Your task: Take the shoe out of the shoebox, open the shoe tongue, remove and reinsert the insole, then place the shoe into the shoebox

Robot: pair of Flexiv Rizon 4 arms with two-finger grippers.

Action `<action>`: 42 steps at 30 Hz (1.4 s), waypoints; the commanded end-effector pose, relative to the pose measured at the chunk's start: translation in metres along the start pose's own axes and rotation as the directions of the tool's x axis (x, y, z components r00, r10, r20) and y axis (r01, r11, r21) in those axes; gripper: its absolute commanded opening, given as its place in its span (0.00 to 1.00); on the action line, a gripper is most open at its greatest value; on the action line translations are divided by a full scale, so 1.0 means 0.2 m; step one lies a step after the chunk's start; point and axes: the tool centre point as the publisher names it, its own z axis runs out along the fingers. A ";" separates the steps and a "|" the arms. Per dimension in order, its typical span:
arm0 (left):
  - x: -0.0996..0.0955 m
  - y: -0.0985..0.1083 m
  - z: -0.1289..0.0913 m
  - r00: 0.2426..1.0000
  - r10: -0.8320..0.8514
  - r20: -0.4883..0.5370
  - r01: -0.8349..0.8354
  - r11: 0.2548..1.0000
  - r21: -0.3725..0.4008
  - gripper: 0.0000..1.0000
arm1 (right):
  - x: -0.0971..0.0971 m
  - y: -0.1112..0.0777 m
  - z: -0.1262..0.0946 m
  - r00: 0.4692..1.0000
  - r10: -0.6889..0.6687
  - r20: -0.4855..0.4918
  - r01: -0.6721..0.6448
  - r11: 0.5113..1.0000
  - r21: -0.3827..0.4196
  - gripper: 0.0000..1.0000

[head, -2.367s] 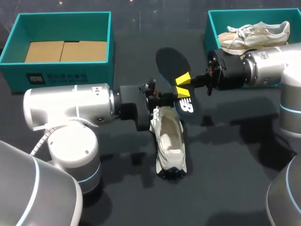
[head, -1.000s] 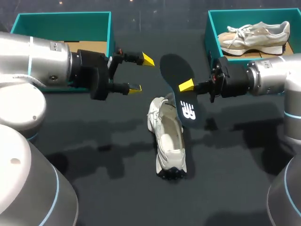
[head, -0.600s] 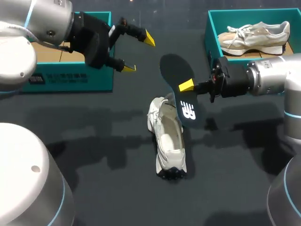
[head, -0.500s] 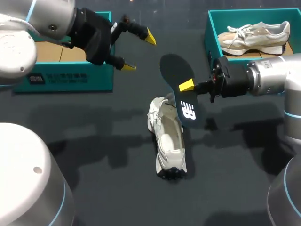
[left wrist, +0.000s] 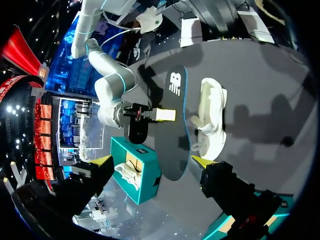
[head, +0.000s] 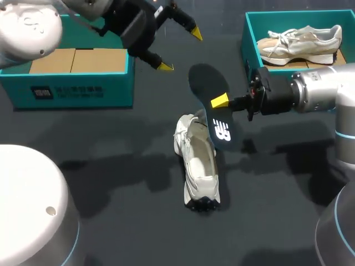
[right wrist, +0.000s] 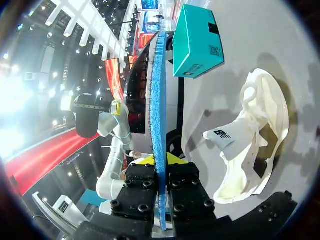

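A dark table point(head: 288, 221) carries an open teal cardboard shoebox point(head: 77, 91) at far left and a second teal shoebox point(head: 249, 33) at far right, holding a beige sneaker point(head: 302, 41). A white lace-up sneaker point(head: 199, 166) lies between them. Close by it, the right gripper point(head: 221, 101) is clamped on a flat black insole point(head: 206, 86). The left gripper point(head: 180, 50) hangs near the first box, fingers wide apart.

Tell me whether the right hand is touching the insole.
Touching. The right wrist view shows the insole pinched edge-on between the two fingers of the right hand, one on each face.
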 end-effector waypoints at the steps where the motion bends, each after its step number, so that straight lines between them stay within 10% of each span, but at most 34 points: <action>1: -0.12 0.08 0.07 0.976 -0.006 -0.217 0.010 1.000 0.019 1.00 | 0.00 -0.01 0.01 1.000 0.001 0.002 -0.001 1.000 -0.002 0.00; 42: -0.31 0.14 0.30 0.785 0.055 -0.617 -0.086 0.996 -0.020 1.00 | 0.00 -0.01 0.01 1.000 0.001 0.002 -0.001 1.000 -0.002 0.00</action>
